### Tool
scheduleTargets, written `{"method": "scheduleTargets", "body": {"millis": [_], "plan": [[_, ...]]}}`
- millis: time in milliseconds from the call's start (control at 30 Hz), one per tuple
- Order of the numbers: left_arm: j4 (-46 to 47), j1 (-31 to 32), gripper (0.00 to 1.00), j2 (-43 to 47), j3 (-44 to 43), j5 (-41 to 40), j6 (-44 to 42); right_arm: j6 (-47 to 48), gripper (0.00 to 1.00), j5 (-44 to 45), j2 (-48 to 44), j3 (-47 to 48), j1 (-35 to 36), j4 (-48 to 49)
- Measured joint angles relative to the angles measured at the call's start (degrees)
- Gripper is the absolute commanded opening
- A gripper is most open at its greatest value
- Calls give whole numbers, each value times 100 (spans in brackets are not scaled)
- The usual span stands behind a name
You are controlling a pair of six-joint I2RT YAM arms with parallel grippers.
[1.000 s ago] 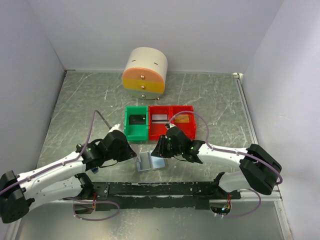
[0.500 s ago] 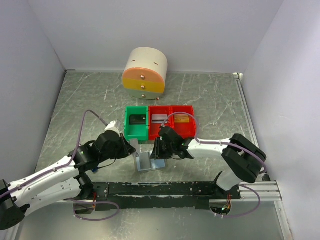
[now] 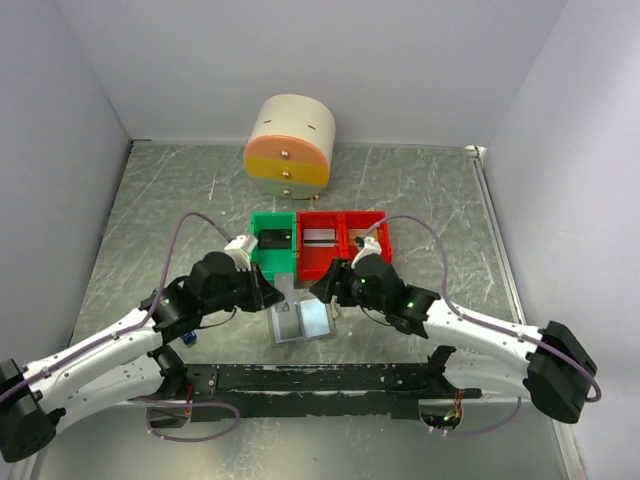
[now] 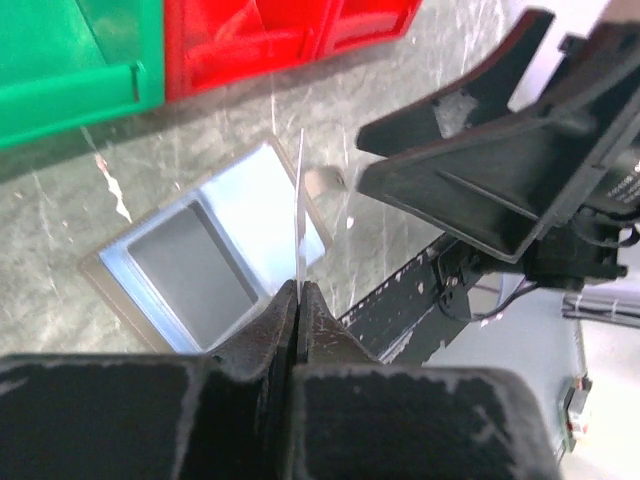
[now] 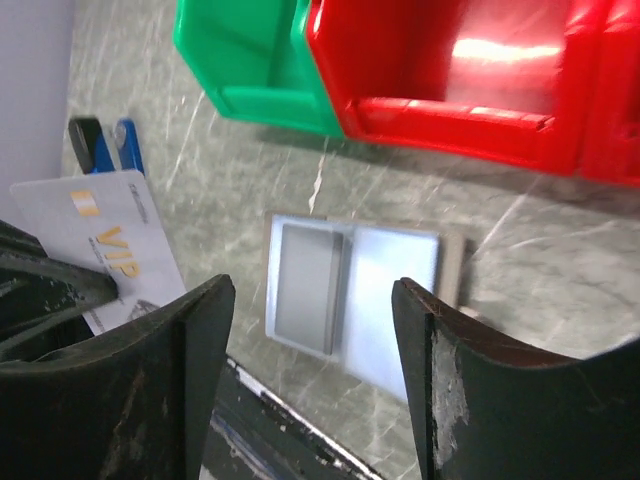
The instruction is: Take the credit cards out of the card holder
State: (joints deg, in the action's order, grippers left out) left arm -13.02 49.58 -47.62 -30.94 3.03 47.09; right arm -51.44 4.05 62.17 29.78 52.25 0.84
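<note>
The grey-brown card holder (image 3: 301,322) lies open and flat on the worktop (image 3: 180,200), pale blue pockets facing up, while a silvery card (image 5: 100,240) marked VIP stands on edge, clear of it, pinched in my left jaws.

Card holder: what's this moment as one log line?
left claw shut on silver card | right claw open | card holder open on table

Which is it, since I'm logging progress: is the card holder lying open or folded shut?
Open: the card holder lies spread flat on the table, its two inner pockets facing up.
</note>
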Motion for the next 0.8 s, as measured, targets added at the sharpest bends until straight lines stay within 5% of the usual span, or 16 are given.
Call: {"method": "scheduleTargets", "body": {"millis": [167, 300, 533, 800], "plan": [[415, -1224, 8, 304, 343, 1185, -39, 131, 69, 278, -518, -37, -376, -400], [826, -1919, 8, 463, 640, 2240, -37, 282, 70, -385, -776, -122, -1117, -437], [2153, -1993, 11, 474, 868, 3569, 293, 0, 58, -2197, -1222, -813, -1690, 850], [4682, -1998, 12, -33, 1679, 4203, 1628, -476, 57, -3407, -962, -826, -1602, 2500]]}}
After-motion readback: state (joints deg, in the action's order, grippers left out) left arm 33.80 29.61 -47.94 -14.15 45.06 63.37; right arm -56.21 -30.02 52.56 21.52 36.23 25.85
